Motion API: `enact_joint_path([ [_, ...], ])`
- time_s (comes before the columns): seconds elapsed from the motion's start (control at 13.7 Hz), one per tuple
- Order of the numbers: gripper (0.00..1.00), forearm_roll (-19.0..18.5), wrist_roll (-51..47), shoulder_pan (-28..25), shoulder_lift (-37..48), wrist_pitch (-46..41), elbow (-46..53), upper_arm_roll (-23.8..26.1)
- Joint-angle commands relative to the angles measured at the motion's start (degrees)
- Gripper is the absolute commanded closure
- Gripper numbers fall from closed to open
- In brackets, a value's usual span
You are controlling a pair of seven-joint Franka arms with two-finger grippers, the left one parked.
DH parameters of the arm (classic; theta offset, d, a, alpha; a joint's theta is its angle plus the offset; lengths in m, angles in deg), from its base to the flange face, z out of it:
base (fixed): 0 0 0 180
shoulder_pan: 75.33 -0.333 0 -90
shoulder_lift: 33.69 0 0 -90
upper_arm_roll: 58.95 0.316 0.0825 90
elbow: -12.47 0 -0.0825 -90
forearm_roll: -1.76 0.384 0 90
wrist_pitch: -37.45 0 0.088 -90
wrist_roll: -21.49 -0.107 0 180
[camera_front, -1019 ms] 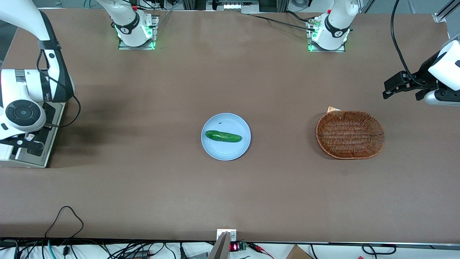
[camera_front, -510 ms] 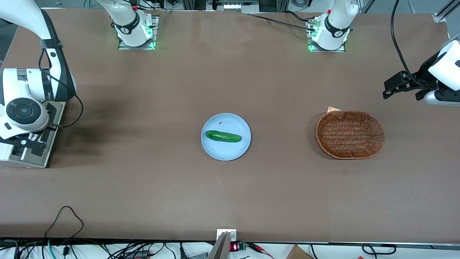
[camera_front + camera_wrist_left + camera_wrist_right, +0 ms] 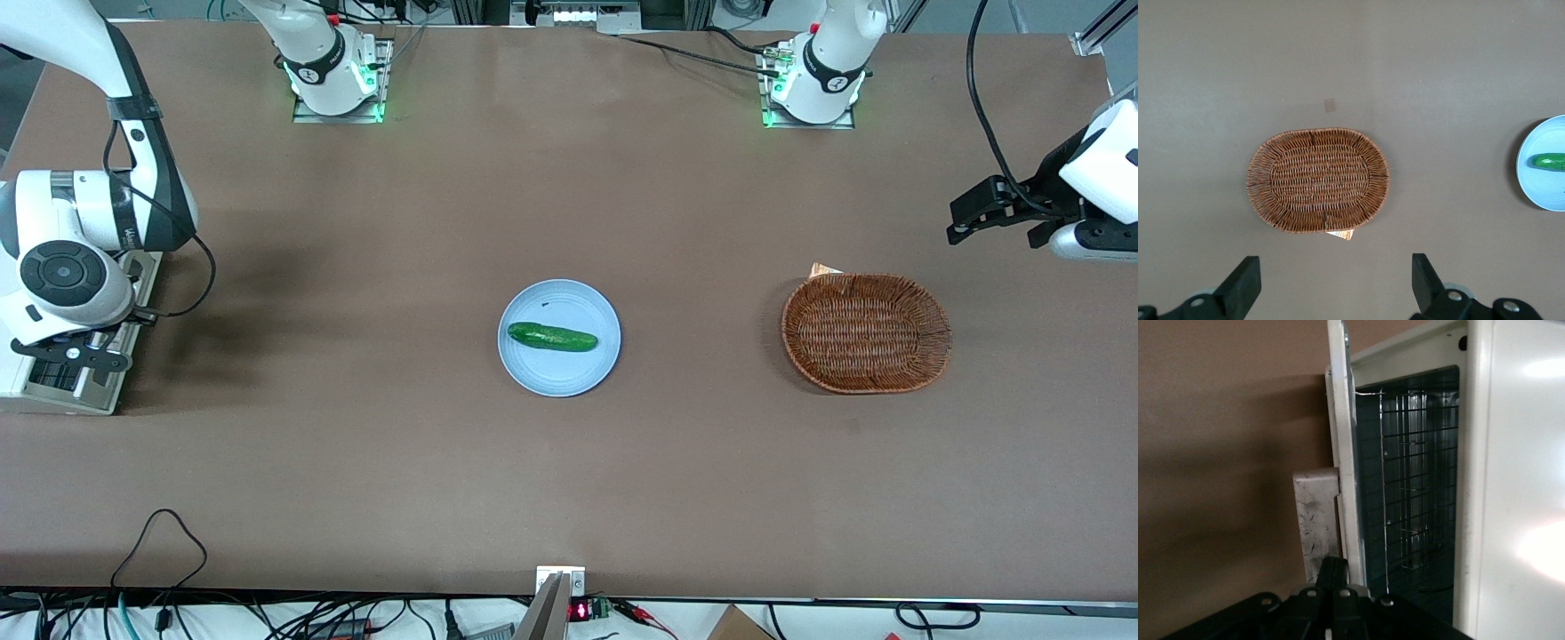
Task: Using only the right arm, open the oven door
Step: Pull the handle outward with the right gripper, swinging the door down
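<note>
Claw [image 3: 1333, 577] at oven door [image 3: 1341, 453] edge

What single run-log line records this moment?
stage: opening | oven door: partly open, rack visible | gripper: at door's edge | cucumber: on plate

Brown bench [image 3: 373, 444]. Light blue plate [image 3: 533, 378] at centre, green cucumber [image 3: 552, 337] lying on it, long axis 9-to-3 o'clock. Oval wicker basket [image 3: 866, 332] toward parked arm's end, well apart from plate; paper tag [image 3: 824, 269] at basket's 11 o'clock rim.
</note>
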Motion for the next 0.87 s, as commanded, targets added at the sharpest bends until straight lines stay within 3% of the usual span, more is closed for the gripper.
enact_joint_path([
  [0.0,1.0,0.5,-0.5,1.2,-2.1,3.8,-1.3,-0.3],
  [0.8,1.0,3.9,-0.5,1.2,-3.3,5.4,-1.4,0.4],
])
